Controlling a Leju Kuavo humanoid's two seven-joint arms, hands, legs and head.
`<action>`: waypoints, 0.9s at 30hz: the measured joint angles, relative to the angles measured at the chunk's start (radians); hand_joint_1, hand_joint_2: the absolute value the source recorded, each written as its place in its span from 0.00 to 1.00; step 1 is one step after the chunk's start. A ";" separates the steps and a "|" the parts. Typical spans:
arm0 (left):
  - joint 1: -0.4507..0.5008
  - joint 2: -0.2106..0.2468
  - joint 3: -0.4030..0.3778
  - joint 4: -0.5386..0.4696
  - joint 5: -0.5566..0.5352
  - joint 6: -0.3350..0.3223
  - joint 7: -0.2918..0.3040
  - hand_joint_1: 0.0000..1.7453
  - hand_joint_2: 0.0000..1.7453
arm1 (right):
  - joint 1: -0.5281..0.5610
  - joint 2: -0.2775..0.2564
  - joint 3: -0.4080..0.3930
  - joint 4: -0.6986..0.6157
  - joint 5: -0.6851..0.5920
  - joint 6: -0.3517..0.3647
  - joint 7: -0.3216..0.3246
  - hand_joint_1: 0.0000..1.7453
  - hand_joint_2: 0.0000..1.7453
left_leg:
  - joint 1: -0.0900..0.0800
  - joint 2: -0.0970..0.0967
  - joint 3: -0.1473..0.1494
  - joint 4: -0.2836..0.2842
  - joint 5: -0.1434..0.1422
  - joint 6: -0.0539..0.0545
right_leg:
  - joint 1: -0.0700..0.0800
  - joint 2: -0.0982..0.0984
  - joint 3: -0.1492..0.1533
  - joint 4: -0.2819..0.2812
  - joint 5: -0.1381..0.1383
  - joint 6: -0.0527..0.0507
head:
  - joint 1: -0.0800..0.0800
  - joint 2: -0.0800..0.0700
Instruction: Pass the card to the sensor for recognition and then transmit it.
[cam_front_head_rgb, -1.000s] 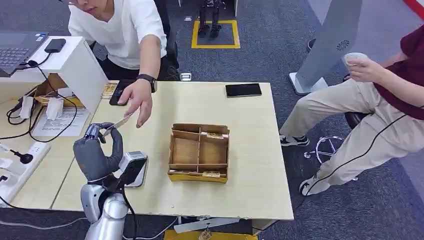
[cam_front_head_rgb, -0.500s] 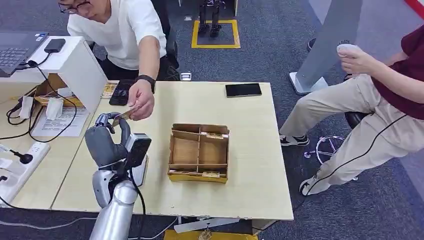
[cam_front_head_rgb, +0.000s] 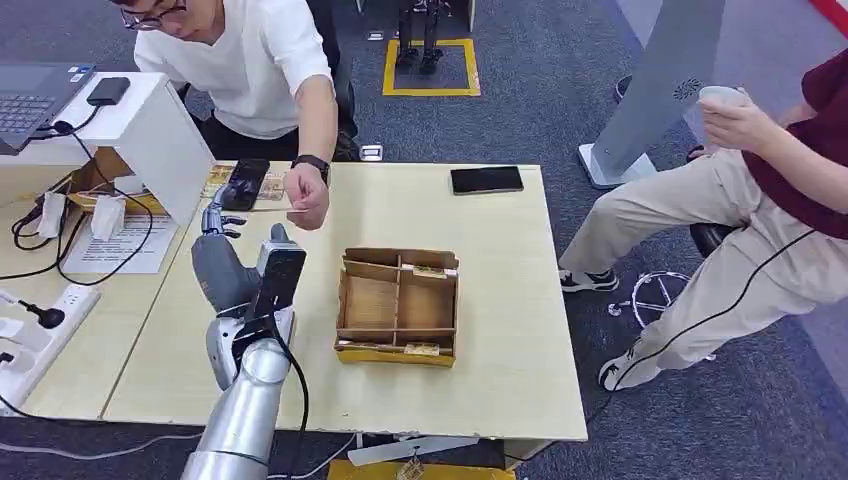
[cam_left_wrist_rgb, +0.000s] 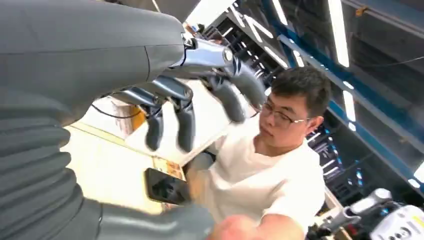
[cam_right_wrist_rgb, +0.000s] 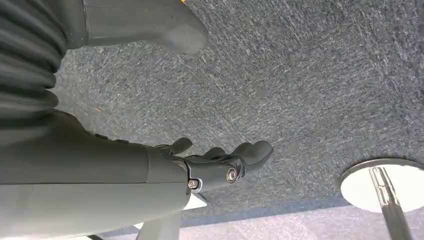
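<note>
Handover moment, by the look of it. Left hand (cam_front_head_rgb: 222, 262) raised over the near-left part of the counter (cam_front_head_rgb: 500, 300), reaching toward the person in the white shirt (cam_front_head_rgb: 250, 60), fingers (cam_left_wrist_rgb: 185, 125) spread apart and curved with nothing between them in the left wrist view. Thumb well apart from the rest too, so plainly empty.

Card (cam_front_head_rgb: 297, 210) looks to sit in the person's hand (cam_front_head_rgb: 306, 203), just a thin pale edge poking out below the knuckles, close beside the robot's fingertips but not touching as far as can be told. Too small to be fully sure it's the card, tbh.

Makes sense as a pose: palm kept high and off the counter so the person can take the card without bending down.

Right hand (cam_right_wrist_rgb: 215, 162) hanging by the side over the grey carpet floor (cam_right_wrist_rgb: 325, 75), fingers loosely extended, holding nothing. Parked there because this job only needs one arm.

Also on the counter: divided cardboard box (cam_front_head_rgb: 398, 305) in the middle, black phone (cam_front_head_rgb: 486, 180) at the far edge, well clear of everything. Sensor itself can't be made out behind the forearm.
</note>
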 joint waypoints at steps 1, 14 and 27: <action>0.000 -0.003 0.000 0.000 0.003 0.000 -0.008 0.00 1.00 | 0.000 0.000 0.000 0.000 0.000 0.000 0.000 0.00 1.00 | 0.000 0.000 0.000 0.000 0.000 0.000 | 0.000 0.000 0.000 0.000 0.000 0.000 | 0.000 0.000; 0.043 0.033 -0.062 -0.049 0.276 0.000 -0.067 0.00 1.00 | 0.001 -0.001 -0.002 0.000 -0.034 0.000 -0.007 0.00 1.00 | 0.000 0.000 0.000 0.000 0.000 0.000 | 0.000 0.000 0.000 0.000 0.000 0.000 | 0.000 0.000; 0.195 0.215 -0.278 -0.300 0.431 -0.021 -0.111 0.00 1.00 | 0.004 -0.010 -0.005 0.000 -0.063 0.000 -0.029 0.00 1.00 | 0.000 0.000 -0.001 0.000 0.000 0.000 | 0.000 0.000 0.000 0.000 0.000 0.000 | 0.000 0.000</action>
